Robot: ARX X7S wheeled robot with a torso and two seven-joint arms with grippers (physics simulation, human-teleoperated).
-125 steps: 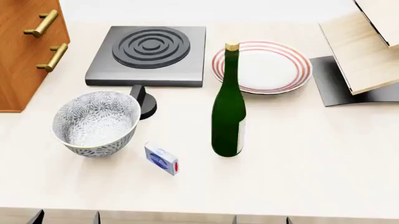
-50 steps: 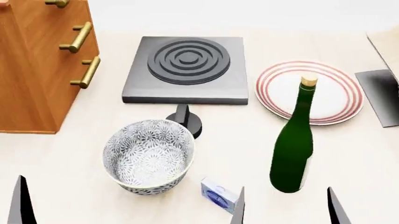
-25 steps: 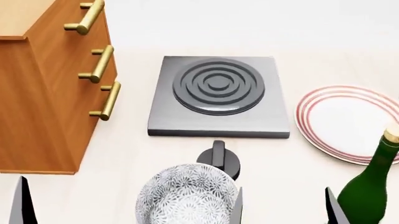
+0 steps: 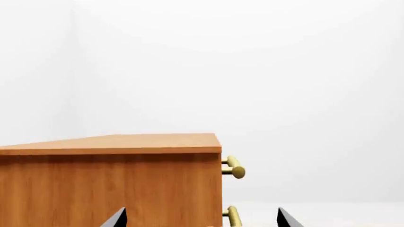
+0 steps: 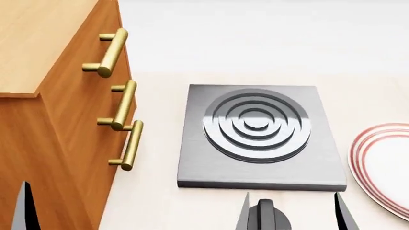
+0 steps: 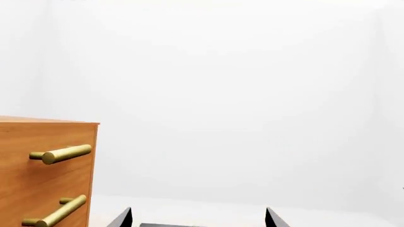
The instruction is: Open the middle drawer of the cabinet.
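The cabinet (image 5: 64,139) stands at the left of the head view, orange-brown with a lighter top and three brass bar handles. The middle drawer (image 5: 89,112) is shut flush; its handle (image 5: 122,105) sits between the top and lowest ones. My left gripper (image 4: 202,218) is open, pointing at the cabinet's side wall near its front corner, with the middle handle (image 4: 232,216) just past that corner. My right gripper (image 5: 292,213) is open over the hotplate's near edge, well right of the cabinet. It holds nothing. Its wrist view shows the middle handle (image 6: 57,213) off to one side.
A grey hotplate (image 5: 255,136) lies right of the cabinet, with a dark knob (image 5: 265,215) at its near edge. A red-rimmed white plate (image 5: 386,165) shows at the right edge. The pale counter (image 5: 156,201) runs between the cabinet and the hotplate.
The head view has swung toward the cabinet, which now looms larger. The bowl, bottle and small box have dropped out of view. The fingertips keep their places at the bottom edge.
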